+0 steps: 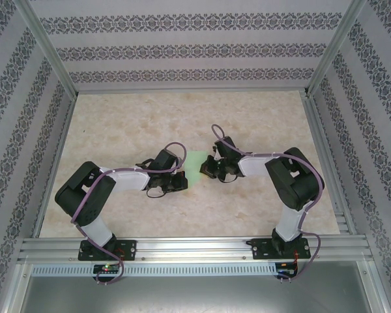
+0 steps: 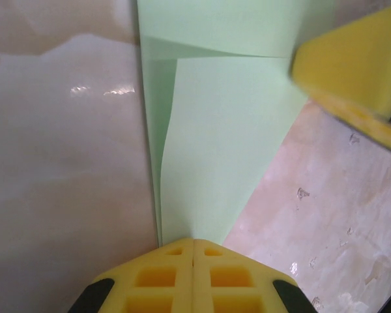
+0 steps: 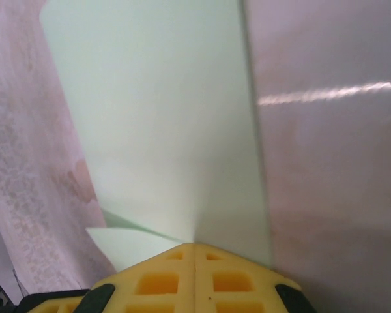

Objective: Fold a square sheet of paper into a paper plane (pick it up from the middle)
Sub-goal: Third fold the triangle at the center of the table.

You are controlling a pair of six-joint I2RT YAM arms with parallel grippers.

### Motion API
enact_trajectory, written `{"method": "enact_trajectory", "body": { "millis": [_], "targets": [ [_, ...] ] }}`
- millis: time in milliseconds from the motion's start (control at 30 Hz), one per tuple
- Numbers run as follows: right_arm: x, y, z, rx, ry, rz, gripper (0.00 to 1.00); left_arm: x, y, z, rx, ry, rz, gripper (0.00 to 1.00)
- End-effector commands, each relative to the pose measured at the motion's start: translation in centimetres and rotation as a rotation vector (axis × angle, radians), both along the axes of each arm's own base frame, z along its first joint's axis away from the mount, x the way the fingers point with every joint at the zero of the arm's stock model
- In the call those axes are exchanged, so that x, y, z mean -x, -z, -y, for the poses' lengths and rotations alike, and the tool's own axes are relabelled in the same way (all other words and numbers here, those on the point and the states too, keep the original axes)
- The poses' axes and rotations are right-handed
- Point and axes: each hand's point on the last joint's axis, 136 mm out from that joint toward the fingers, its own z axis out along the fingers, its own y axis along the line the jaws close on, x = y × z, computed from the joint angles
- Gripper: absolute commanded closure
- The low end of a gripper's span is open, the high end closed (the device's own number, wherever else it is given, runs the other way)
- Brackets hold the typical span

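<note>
Metal rail (image 1: 195, 246), marbled tabletop (image 1: 117, 124), patterned walls (image 1: 182, 45)

The sheet of paper (image 1: 197, 164) is at the middle of the worktop (image 1: 182, 111), between the two arms. The left gripper (image 1: 181, 182) meets its left edge on the side nearer the bases, and the right gripper (image 1: 208, 168) meets its right edge a little farther back. In each wrist view the sheet runs forward from that gripper's pressed-together tips, pinched there, with worktop on both sides. In the left wrist view a right-gripper finger (image 2: 352, 65) sits at the sheet's far right.
</note>
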Motion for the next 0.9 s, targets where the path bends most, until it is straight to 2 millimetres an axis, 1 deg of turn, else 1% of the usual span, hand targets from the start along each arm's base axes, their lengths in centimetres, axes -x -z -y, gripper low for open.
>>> {"method": "enact_trajectory", "body": {
  "millis": [0, 67, 167, 200, 233, 300, 333, 400, 533, 633, 733, 867],
  "targets": [
    [-2.2, 1.8, 4.1, 0.149, 0.080, 0.033, 0.99, 3.1, 3.6, -3.6, -0.185, -0.012, -0.116, 1.00],
    [-2.6, 0.8, 4.1, 0.143, 0.072, 0.064, 0.99, 3.0, 3.5, -3.4, -0.180, -0.009, -0.113, 1.00],
    [-3.0, -1.8, 3.3, 0.099, 0.055, 0.129, 0.99, 2.8, 3.3, -3.2, -0.175, -0.005, -0.107, 1.00],
    [-3.0, -3.0, 2.8, 0.077, 0.044, 0.158, 0.99, 2.7, 3.2, -3.1, -0.172, -0.003, -0.104, 1.00],
    [-2.8, -3.8, 2.3, 0.062, 0.033, 0.176, 0.98, 2.6, 3.0, -3.0, -0.165, -0.002, -0.100, 1.00],
    [-2.1, -4.8, 1.3, 0.045, 0.010, 0.197, 0.98, 2.4, 2.7, -2.7, -0.155, 0.003, -0.091, 1.00],
    [-1.6, -5.0, 0.8, 0.040, -0.004, 0.197, 0.98, 2.2, 2.5, -2.6, -0.150, 0.004, -0.085, 1.00],
    [-0.7, -4.8, -0.3, 0.030, -0.026, 0.184, 0.98, 1.9, 2.2, -2.2, -0.139, 0.009, -0.075, 1.00],
    [0.8, -3.0, -1.9, 0.020, -0.056, 0.131, 0.98, 1.4, 1.6, -1.6, -0.111, 0.019, -0.056, 1.00],
    [1.2, -1.7, -2.7, 0.018, -0.076, 0.093, 0.98, 1.0, 1.1, -1.1, -0.095, 0.030, -0.041, 1.00],
    [1.4, -0.6, -2.8, 0.028, -0.084, 0.065, 0.99, 0.6, 0.4, -0.5, -0.067, 0.042, -0.014, 1.00],
    [1.9, 1.1, -2.0, 0.089, -0.087, 0.012, 0.99, -0.6, -1.6, 0.2, -0.040, 0.077, 0.081, 1.00]
  ]
}}
